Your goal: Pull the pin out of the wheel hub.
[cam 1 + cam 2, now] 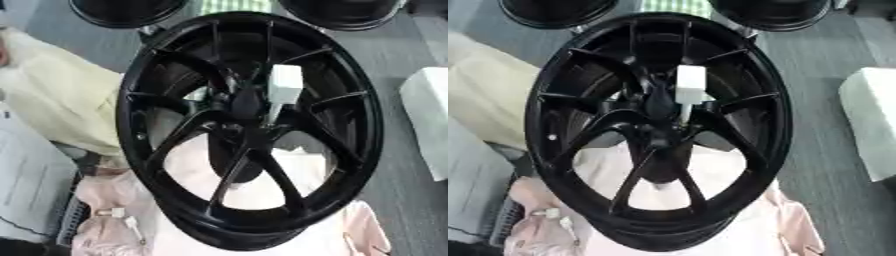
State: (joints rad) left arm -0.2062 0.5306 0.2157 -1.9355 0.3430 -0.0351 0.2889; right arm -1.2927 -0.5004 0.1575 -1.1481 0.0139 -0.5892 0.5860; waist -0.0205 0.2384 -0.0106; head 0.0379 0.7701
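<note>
A large black wheel hub [140, 135] with thin spokes fills the middle of both eye views, its face turned toward me. A white pin [284, 85] with a blocky white head sticks out just right of the hub's centre. Its thinner white shaft [685, 112] runs down into a hole beside the centre boss. A dark oval shape [234, 162] shows through the lower spokes; I cannot make out what it is. Neither of my hands shows in either view.
Two more black wheels [127, 11] [341, 12] lie at the top edge. Cream cloth [52, 90] lies on the left and pale pink wrapping [105, 220] under the hub's lower rim. A white block [429, 120] stands at the right on grey floor [402, 200].
</note>
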